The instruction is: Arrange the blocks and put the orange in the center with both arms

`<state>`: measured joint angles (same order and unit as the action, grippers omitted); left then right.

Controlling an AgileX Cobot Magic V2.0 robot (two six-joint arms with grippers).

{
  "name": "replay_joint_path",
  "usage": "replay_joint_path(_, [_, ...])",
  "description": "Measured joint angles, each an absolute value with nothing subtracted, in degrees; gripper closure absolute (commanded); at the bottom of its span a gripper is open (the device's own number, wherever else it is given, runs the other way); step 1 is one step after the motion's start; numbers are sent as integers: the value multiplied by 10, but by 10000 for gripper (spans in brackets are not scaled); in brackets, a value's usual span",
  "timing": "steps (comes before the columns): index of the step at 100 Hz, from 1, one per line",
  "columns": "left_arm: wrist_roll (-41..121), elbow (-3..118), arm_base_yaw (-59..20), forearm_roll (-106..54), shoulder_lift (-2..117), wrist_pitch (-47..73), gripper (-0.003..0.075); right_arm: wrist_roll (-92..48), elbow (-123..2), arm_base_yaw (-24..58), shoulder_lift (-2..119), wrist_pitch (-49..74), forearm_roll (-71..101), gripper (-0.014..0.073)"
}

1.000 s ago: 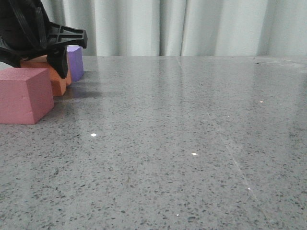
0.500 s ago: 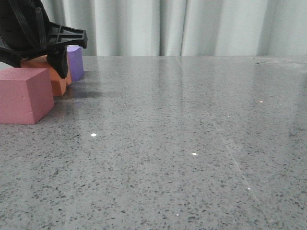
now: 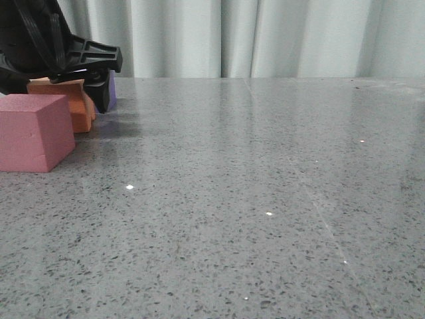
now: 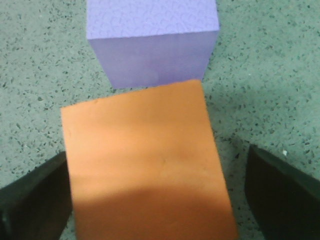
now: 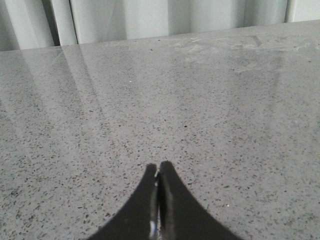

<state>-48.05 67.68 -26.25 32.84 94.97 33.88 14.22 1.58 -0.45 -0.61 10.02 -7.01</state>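
Note:
The orange cube [image 4: 145, 165] sits on the table between my left gripper's [image 4: 156, 155] spread jaws. One finger [image 4: 32, 200] lies against its side; the other finger [image 4: 285, 195] stands apart from it. The purple cube [image 4: 152, 42] sits just beyond the orange one, close to it. In the front view the orange cube [image 3: 63, 103] is at the far left. A black finger [image 3: 101, 92] covers most of the purple cube [image 3: 113, 90]. The dull red-pink cube [image 3: 33, 133] stands nearer, in front of the orange one. My right gripper [image 5: 159, 170] is shut and empty over bare table.
The grey speckled tabletop [image 3: 252, 186] stretches to the right of the cubes. A pale curtain [image 3: 265, 36] hangs behind the table's far edge. The right arm does not show in the front view.
In the front view the left gripper's near finger has shifted from in front of the orange cube to in front of the purple cube. The cubes stay in place.

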Motion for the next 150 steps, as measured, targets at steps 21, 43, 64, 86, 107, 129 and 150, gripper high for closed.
replay_joint_path(21, [-479, 677, -263, 325, 908, 349, 60, 142, 16, -4, -6, 100, -70, 662])
replay_joint_path(43, [-450, 676, -263, 326, 811, 364, 61, 142, 16, -4, -6, 100, -70, 662])
replay_joint_path(64, [-445, 611, -263, 348, 679, 345, 139, 142, 16, -4, -6, 100, -70, 662])
replay_joint_path(86, [-445, 465, -263, 362, 504, 298, 330, 142, 16, -4, -6, 100, -70, 662])
replay_joint_path(107, [-445, 331, -263, 365, 356, 286, 644, 142, 16, -4, -6, 100, -70, 662])
replay_joint_path(129, [-445, 257, -263, 372, 261, 286, 739, 142, 16, -4, -6, 100, -70, 662])
replay_joint_path(150, [-445, 243, -263, 375, 244, 286, 739, 142, 16, -4, -6, 100, -70, 662])
